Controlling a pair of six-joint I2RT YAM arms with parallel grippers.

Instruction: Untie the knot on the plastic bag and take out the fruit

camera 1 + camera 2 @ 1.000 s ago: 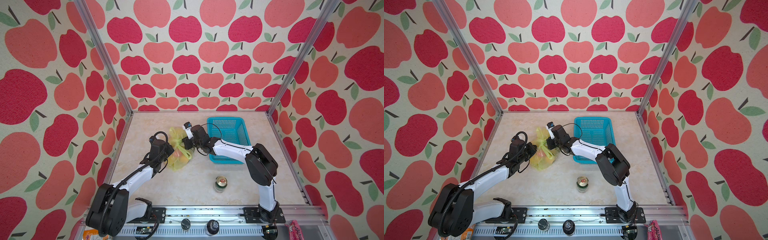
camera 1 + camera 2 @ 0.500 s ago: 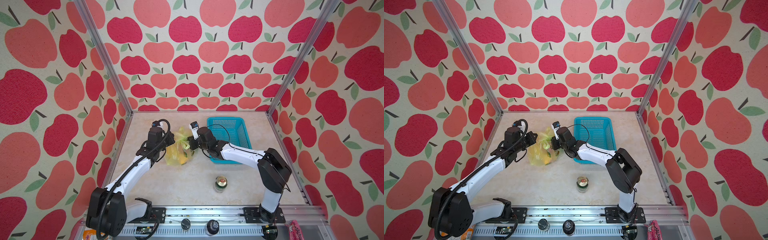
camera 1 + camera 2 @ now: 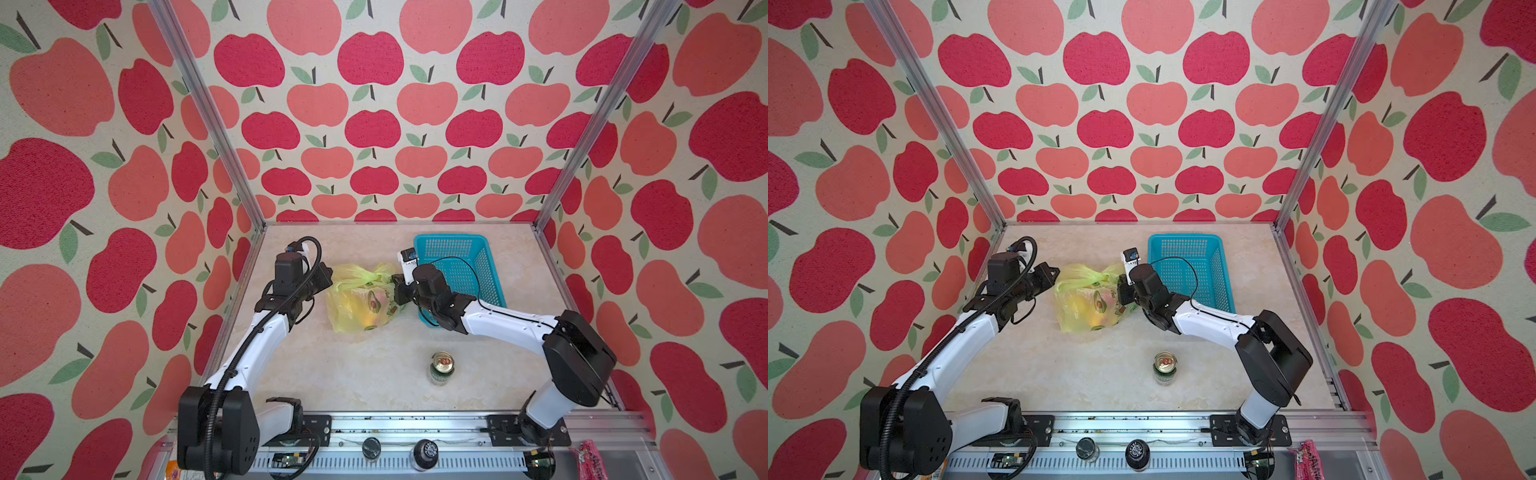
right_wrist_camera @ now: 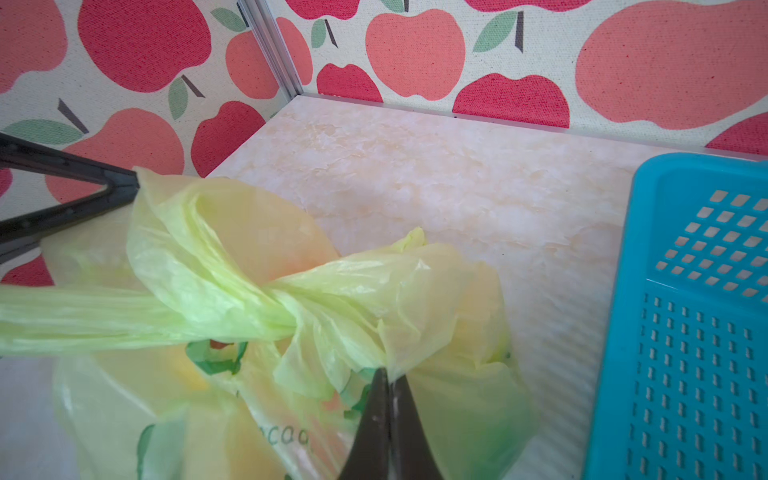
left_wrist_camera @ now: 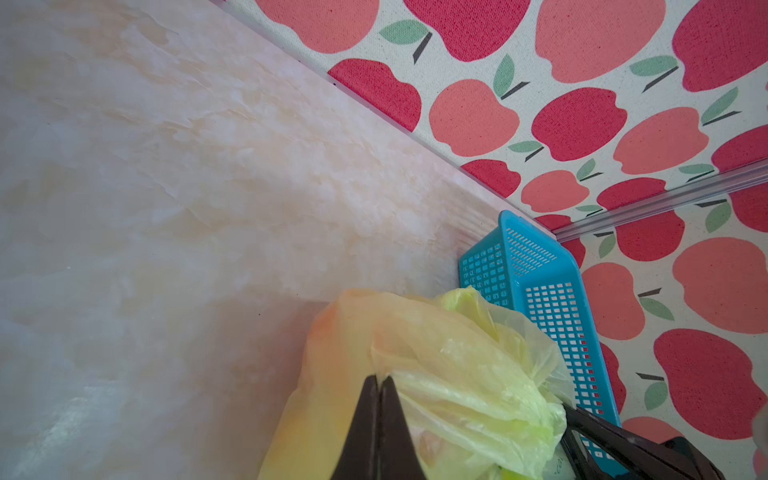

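Sides of the plastic bag (image 3: 353, 309) sit clenched, left pincer (image 3: 329, 276) at nine o'clock, right pincer (image 3: 394, 286) at three, presumably stretching the knot (image 4: 284, 311).

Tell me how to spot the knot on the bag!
Find the blue basket at the back of the table; the yellow see-through bag sits just left of it. The knot is on top of the bag: a tight twisted lump where the handles meet, greener than the smooth, puffy plastic around it.
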